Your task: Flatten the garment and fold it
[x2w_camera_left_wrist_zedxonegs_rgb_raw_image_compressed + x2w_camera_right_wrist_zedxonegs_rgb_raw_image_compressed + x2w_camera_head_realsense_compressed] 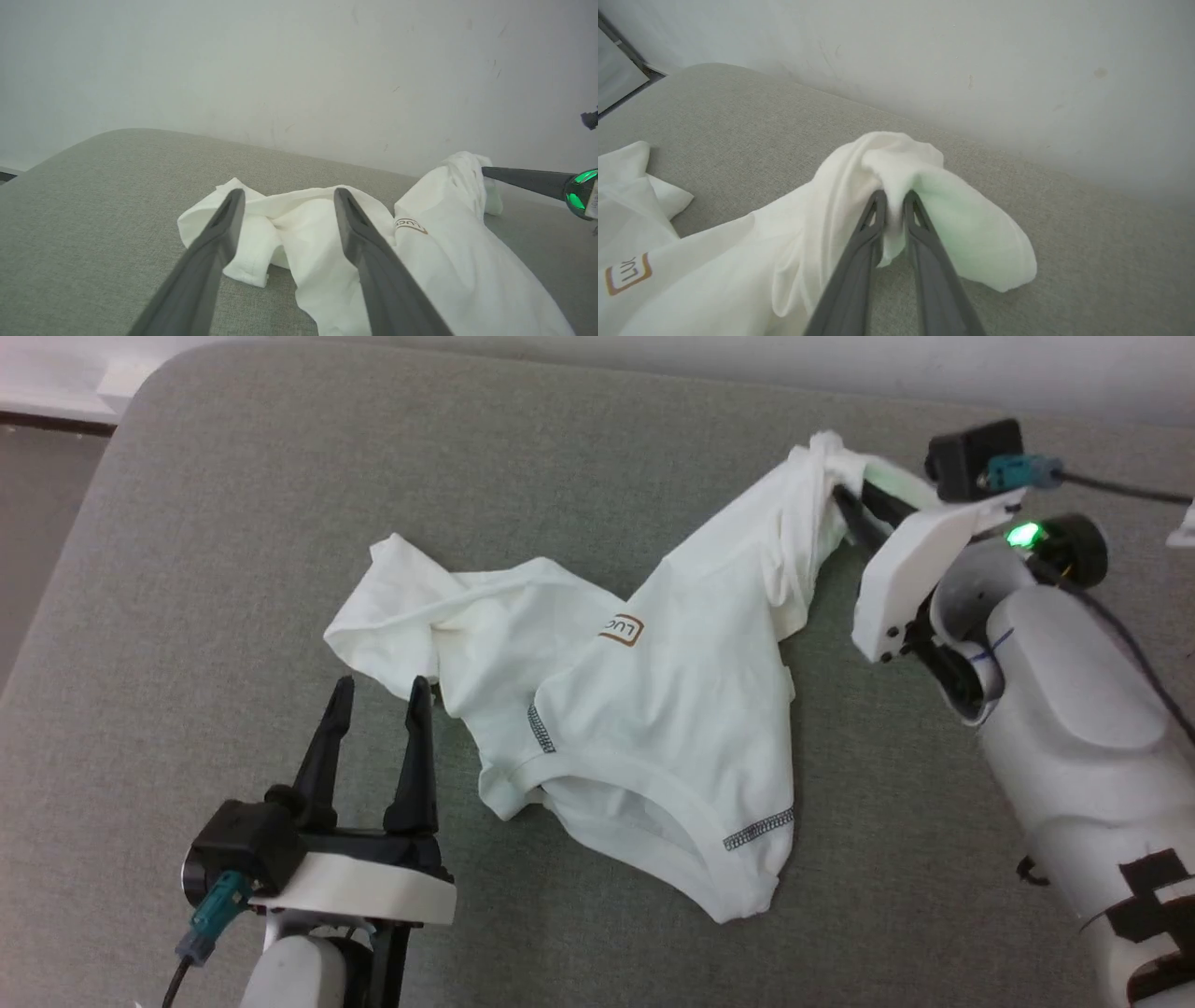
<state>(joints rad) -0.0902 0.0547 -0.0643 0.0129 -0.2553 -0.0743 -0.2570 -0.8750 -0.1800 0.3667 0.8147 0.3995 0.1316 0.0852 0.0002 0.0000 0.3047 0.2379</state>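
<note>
The white garment [644, 728] lies crumpled on the grey padded surface [280, 504], a brown-bordered label [623, 630] facing up and dark zigzag seams near its lower hem. My right gripper [840, 490] is shut on a bunched end of the garment [896, 163] at the far right, holding that end raised off the surface. My left gripper [378, 689] stands open just in front of the garment's left part [280, 224], its fingers apart and holding nothing. The right gripper's dark finger [523, 178] pokes in from the right in the left wrist view.
The grey padded surface [738, 121] runs back to a pale wall [299, 70]. Its rounded far-left corner [159, 383] drops off to a darker floor strip [37, 523]. A cable [1111, 485] trails from the right wrist.
</note>
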